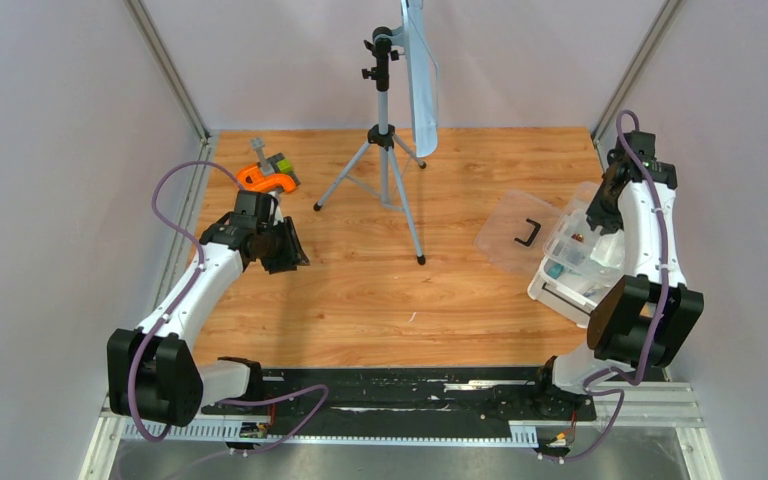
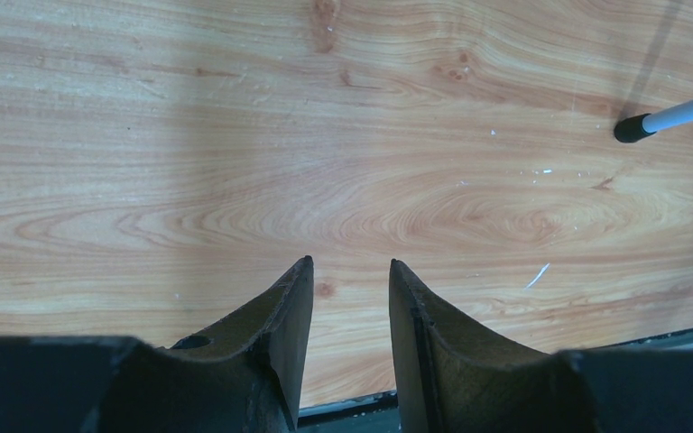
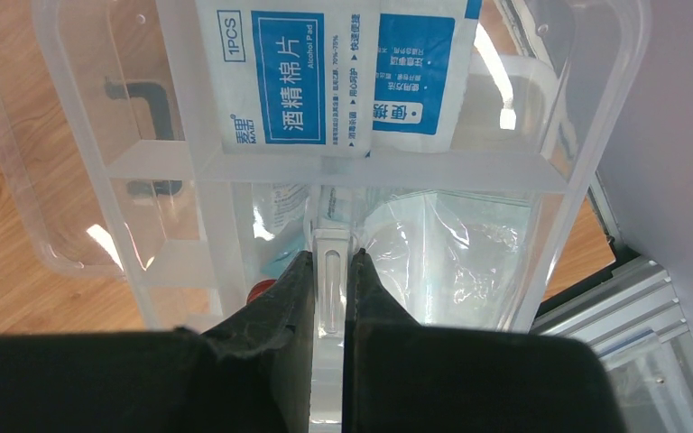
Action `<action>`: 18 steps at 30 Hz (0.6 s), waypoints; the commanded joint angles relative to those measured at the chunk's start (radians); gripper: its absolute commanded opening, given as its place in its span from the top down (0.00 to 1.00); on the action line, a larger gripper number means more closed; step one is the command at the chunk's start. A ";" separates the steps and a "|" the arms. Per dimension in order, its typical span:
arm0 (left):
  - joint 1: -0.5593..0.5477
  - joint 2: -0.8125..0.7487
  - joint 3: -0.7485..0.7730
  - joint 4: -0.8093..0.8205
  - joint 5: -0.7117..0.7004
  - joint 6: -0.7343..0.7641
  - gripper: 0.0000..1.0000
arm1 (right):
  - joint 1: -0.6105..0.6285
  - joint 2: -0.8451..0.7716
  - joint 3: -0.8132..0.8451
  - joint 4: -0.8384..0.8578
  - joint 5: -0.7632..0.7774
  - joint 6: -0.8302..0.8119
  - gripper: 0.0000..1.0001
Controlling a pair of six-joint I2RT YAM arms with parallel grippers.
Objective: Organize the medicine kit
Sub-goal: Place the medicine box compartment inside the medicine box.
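Now pinching thin middle tab of clear divided tray (image 3: 415,171) with right gripper (image 3: 332,260), over white tub (image 1: 558,290) at right table side. Looks light, stiff, slippery: hold by that tab, keep flat. Farther in, loose alcohol pad packets (image 3: 280,77), easy to slide. Right arm folded, pointing down. Left gripper (image 2: 350,271) half open, empty, above wood table (image 2: 235,135).
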State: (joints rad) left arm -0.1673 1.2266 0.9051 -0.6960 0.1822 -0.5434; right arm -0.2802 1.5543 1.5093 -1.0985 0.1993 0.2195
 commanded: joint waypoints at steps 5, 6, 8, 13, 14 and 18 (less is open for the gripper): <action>0.008 -0.015 0.047 -0.005 0.007 0.033 0.55 | -0.033 -0.003 -0.065 0.027 0.006 -0.013 1.00; 0.008 -0.013 0.049 -0.009 0.008 0.034 0.55 | -0.035 -0.003 -0.073 0.031 0.005 -0.011 1.00; 0.008 -0.010 0.059 -0.016 0.007 0.038 0.55 | -0.039 -0.011 -0.091 0.036 -0.011 -0.012 1.00; 0.008 0.000 0.086 -0.028 0.015 0.048 0.55 | -0.053 -0.037 -0.109 0.040 -0.023 -0.010 1.00; 0.008 0.006 0.088 -0.027 0.017 0.049 0.55 | -0.056 -0.045 -0.114 0.041 -0.023 -0.008 1.00; 0.008 0.020 0.100 -0.025 0.029 0.052 0.55 | -0.069 -0.075 -0.134 0.056 -0.036 -0.024 1.00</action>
State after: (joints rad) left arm -0.1673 1.2331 0.9611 -0.7216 0.1864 -0.5163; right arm -0.3321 1.5349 1.3922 -1.0668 0.1631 0.2157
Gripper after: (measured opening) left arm 0.448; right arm 0.098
